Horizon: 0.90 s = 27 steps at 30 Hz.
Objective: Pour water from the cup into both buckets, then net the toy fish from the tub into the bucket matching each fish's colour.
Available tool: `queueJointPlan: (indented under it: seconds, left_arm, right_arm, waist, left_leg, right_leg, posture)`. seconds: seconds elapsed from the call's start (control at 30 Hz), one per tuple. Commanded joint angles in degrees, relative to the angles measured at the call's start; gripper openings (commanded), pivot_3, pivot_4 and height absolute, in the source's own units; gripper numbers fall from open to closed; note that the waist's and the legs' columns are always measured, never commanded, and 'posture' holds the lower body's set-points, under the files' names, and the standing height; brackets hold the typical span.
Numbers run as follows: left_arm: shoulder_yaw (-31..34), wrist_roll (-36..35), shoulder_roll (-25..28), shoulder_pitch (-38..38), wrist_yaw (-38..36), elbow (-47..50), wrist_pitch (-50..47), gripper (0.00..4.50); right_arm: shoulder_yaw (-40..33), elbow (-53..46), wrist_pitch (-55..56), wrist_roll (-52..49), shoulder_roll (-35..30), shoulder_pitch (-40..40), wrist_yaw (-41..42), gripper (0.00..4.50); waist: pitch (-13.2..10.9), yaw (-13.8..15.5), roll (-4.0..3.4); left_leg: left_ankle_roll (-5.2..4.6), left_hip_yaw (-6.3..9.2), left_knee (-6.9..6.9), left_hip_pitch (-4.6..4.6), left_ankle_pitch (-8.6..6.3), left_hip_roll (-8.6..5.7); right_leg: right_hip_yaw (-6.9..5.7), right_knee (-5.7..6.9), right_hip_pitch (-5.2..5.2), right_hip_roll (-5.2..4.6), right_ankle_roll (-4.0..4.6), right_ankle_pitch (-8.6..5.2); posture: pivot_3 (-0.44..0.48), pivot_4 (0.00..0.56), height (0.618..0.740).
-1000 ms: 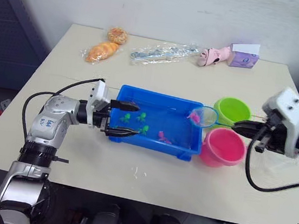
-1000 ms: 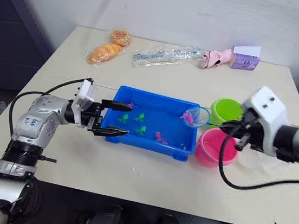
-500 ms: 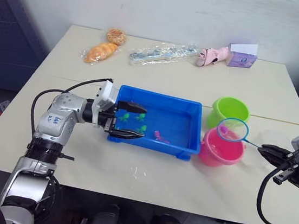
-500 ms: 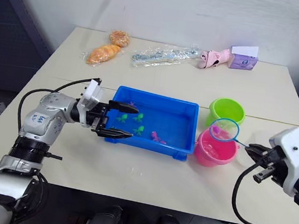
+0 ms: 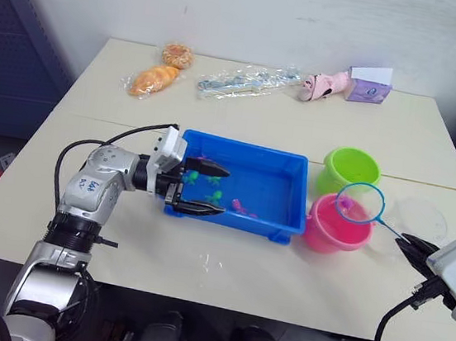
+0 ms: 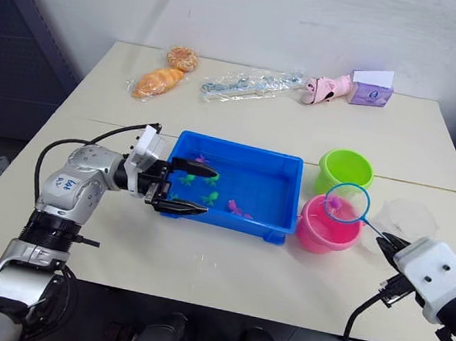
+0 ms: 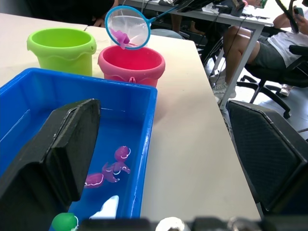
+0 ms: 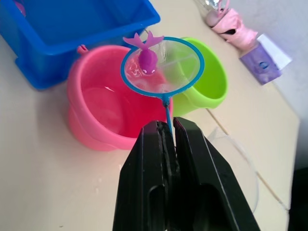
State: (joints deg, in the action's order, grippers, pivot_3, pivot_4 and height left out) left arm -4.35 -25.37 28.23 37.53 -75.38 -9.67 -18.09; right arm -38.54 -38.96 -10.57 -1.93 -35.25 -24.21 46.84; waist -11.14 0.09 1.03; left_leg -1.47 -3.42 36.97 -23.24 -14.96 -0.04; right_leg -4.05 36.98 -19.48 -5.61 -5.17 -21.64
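The blue tub [image 5: 239,148] sits mid-table with green fish [image 5: 212,194] and pink fish [image 7: 113,168] in its water. My left gripper [image 5: 216,190] is open at the tub's left end, one finger over the water and the other by the front wall. To the tub's right stand the green bucket [image 5: 351,171] and the pink bucket [image 5: 330,230]. My right gripper [image 8: 167,129] is shut on the net's handle. The net [image 5: 360,203] hangs over the pink bucket with one pink fish [image 8: 146,60] in the mesh. The clear cup [image 5: 418,220] stands right of the buckets.
At the table's far side lie two wrapped breads [image 5: 158,77], a clear plastic bag [image 5: 247,80], a pink toy [image 5: 326,84] and a purple box [image 5: 369,85]. A seated person [image 7: 274,43] shows beyond the table in the left wrist view.
My right gripper has drawn back to the right and front, carrying the net and its pink fish from the tub's right end to above the pink bucket. The left gripper edged further over the tub.
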Motion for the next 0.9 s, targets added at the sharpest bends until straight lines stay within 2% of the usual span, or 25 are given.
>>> queueJointPlan:
  seconds: [0.03, 0.23, 0.37, 0.67, 0.8, 0.87, 0.9]
  left_arm:
    - [0.4, -0.9, -0.3, -0.4, 0.6, 2.4, -0.1, 4.47]
    - [0.2, -0.8, -1.0, -0.8, 1.2, 2.7, 0.1, 4.47]
    - [0.0, -0.4, -2.2, -0.1, 1.9, 2.0, 1.1, 4.47]
    - [-0.1, -0.1, -3.3, 0.4, 2.3, 1.3, 2.1, 4.47]
    - [0.1, -0.2, -2.9, -0.1, 2.2, 1.6, 2.3, 4.47]
    - [0.6, -0.2, -2.1, -0.4, 2.0, 1.4, 2.5, 4.47]
    - [1.1, -0.1, -1.5, -0.6, 1.9, 1.1, 2.7, 4.47]
  right_arm:
    - [-0.1, 2.5, 11.4, 6.0, 1.0, -1.8, -5.1, 0.00]
    - [0.5, 9.8, 31.4, 18.4, -1.3, -4.1, -13.2, 0.00]
    - [0.1, 16.3, 46.5, 29.0, -4.1, -4.1, -22.3, 0.00]
    - [0.1, 24.6, 54.7, 41.0, -9.5, -2.3, -33.7, 0.00]
    - [-1.6, 25.1, 54.8, 36.1, -9.6, -2.5, -35.0, 0.00]
    - [-0.7, 23.7, 52.1, 27.5, -9.4, -2.5, -32.2, 0.00]
    - [0.9, 22.3, 49.4, 19.8, -9.6, -2.4, -29.7, 0.00]
  waist:
    - [0.0, 0.0, 0.00]
    - [0.0, -0.1, -0.01]
    - [0.0, -0.1, -0.01]
    - [0.0, -0.1, -0.03]
    - [0.0, -0.1, -0.04]
    - [0.0, -0.1, -0.04]
    - [0.0, -0.2, -0.04]
  left_leg:
    - [0.01, -0.02, 0.00, 0.00, 0.00, 0.00]
    - [0.06, -0.08, -0.01, 0.05, 0.03, 0.02]
    - [0.07, -0.10, -0.01, 0.06, 0.04, 0.01]
    - [0.11, -0.16, 0.00, 0.09, 0.07, 0.05]
    - [0.12, -0.16, -0.01, 0.10, 0.07, 0.05]
    - [0.12, -0.16, 0.00, 0.10, 0.07, 0.06]
    - [0.12, -0.16, 0.00, 0.10, 0.07, 0.06]
  right_leg:
    - [0.01, 0.01, -0.01, 0.00, 0.00, 0.00]
    - [0.09, 0.03, -0.01, 0.04, -0.01, -0.01]
    - [0.14, 0.02, -0.01, 0.04, -0.03, -0.02]
    - [0.21, 0.03, -0.01, 0.08, -0.04, -0.03]
    - [0.23, 0.03, -0.02, 0.09, -0.04, -0.03]
    - [0.23, 0.03, -0.01, 0.09, -0.04, -0.03]
    - [0.23, 0.03, -0.01, 0.09, -0.04, -0.03]
  posture:
    - [0.000, 0.150, 0.740]
    - [0.000, 0.150, 0.740]
    - [0.000, 0.150, 0.740]
    - [0.000, 0.150, 0.740]
    - [0.000, 0.150, 0.740]
    - [0.000, 0.150, 0.740]
    - [0.000, 0.150, 0.740]
